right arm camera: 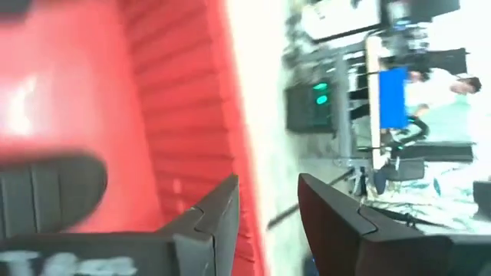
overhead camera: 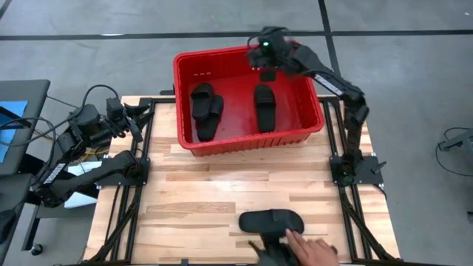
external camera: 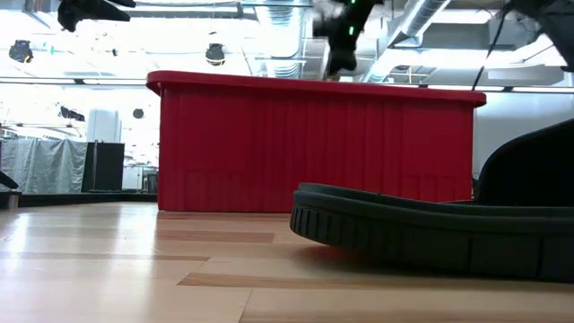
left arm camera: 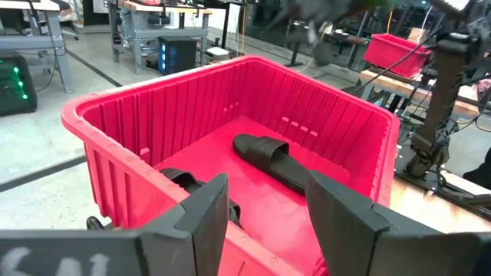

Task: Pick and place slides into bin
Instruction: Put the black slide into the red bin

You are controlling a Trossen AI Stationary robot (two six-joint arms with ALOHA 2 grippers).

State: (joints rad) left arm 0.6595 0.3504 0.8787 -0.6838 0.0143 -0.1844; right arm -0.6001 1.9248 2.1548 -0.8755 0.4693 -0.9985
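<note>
The red bin (overhead camera: pixel 247 140) stands at the table's far middle. Two black slides (overhead camera: pixel 205 111) lie together on its floor at the left, one partly on the other, and a third slide (overhead camera: pixel 264 107) lies at the right, also seen in the left wrist view (left arm camera: pixel 268 157). A fourth slide (overhead camera: pixel 271 220) lies sole down on the table near the front edge, close in the low view (external camera: pixel 421 224). My right gripper (overhead camera: pixel 267 74) hangs open and empty over the bin's far wall (right arm camera: pixel 268 199). My left gripper (overhead camera: pixel 138 122) waits open and empty left of the bin (left arm camera: pixel 265 207).
A person's hand (overhead camera: pixel 310 247) reaches in over the table's front edge, right beside the slide on the table. Bare wood lies between the bin and that slide. Cables and a stand sit off the table's left edge (overhead camera: pixel 29 140).
</note>
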